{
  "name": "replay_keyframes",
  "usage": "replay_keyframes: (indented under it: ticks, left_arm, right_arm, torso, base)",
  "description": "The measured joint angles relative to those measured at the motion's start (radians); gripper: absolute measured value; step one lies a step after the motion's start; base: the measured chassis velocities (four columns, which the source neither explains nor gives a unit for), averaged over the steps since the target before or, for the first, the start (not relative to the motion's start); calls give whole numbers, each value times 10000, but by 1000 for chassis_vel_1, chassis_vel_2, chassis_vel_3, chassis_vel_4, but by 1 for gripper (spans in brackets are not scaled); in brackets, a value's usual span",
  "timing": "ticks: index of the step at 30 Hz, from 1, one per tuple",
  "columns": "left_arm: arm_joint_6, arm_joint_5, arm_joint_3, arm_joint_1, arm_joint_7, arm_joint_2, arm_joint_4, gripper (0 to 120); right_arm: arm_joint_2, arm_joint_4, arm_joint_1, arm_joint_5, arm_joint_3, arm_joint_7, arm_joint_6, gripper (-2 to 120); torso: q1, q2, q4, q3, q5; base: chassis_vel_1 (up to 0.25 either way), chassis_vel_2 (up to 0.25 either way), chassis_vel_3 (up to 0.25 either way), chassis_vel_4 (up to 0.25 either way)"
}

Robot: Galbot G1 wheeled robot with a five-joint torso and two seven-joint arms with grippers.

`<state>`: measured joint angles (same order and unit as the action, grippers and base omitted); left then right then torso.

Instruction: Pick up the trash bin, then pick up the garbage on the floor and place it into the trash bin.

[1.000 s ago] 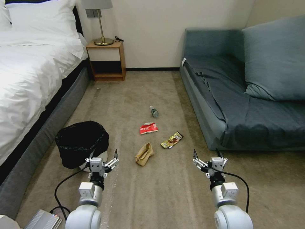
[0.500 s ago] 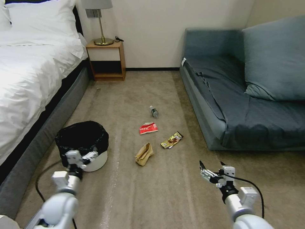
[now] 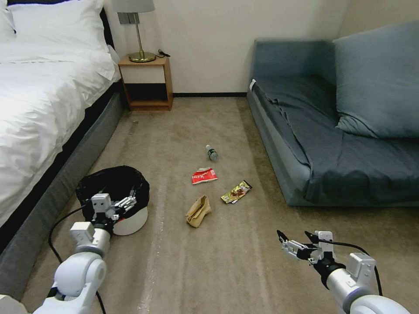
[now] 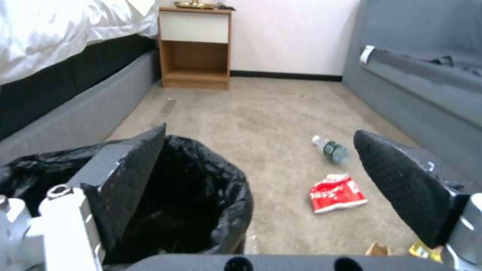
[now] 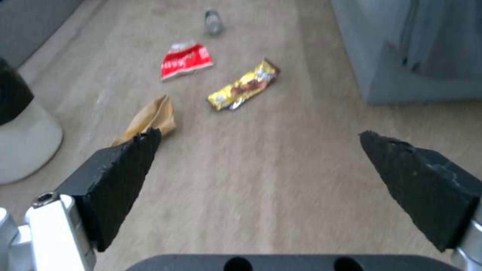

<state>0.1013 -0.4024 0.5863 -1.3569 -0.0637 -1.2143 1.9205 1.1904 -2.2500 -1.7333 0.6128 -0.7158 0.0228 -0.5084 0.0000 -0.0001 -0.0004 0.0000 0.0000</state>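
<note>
Black crinkled plastic lines the small round white trash bin (image 3: 114, 200), which stands on the beige carpet (image 3: 227, 270) in the lower left of the head view, just beside the grey bed base (image 3: 65, 174); our left gripper (image 3: 114, 205) hovers at its near rim with the fingers spread wide, and it holds nothing. In the left wrist view one dark pad (image 4: 131, 177) sits over the mouth of the bag while the other is outside, so we judge that the rim lies between them but is not yet pinched.

Our right gripper (image 3: 297, 244) waits low in the lower right of the head view, well apart from the bin, fingers spread and empty.

The garbage lies in the middle of the frame, on the carpet: a tan crumpled paper bag (image 3: 198, 211) nearest to us; a gold-brown snack wrapper (image 3: 236, 192) near it; a red-and-white wrapper (image 3: 204, 175) a little higher; a small clear bottle with green label (image 3: 211, 153) highest of all.

We judge the step in hand to be the first one, picking up the bin; no litter is touched. The next move calls for lowering the left gripper so that the rim and the bag come well between the pads, then pressing together firmly; the glossy bag may slip, so the wall itself should be caught.
</note>
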Motion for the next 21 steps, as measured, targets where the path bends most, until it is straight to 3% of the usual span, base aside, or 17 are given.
replay_keyframes:
  ticks: [5,10,16,21]
  left_arm:
    - [12,314,-56,-81,-68,-155,-40,100]
    - [12,331,294,-237,-110,-33,-49,100]
    - [-85,-441,777,-262,-234,216,-365,100]
    - [613,-1413,882,-86,-1020,256,-278,100]
  right_arm:
    - [-360,629,626,57,-45,75,149,100]
    - [-406,752,760,-2,-28,77,248,100]
    - [-477,930,735,-161,-29,70,545,100]
    - [-452,1177,592,-416,-29,-57,811,100]
  torso:
    - [1,-1,4,2,5]
    - [0,-1,5,1,2]
    - [0,-1,6,1,0]
    - [0,0,4,1,-1]
  base:
    - [0,0,0,0]
    - [0,0,0,0]
    - [0,0,0,0]
    - [0,0,0,0]
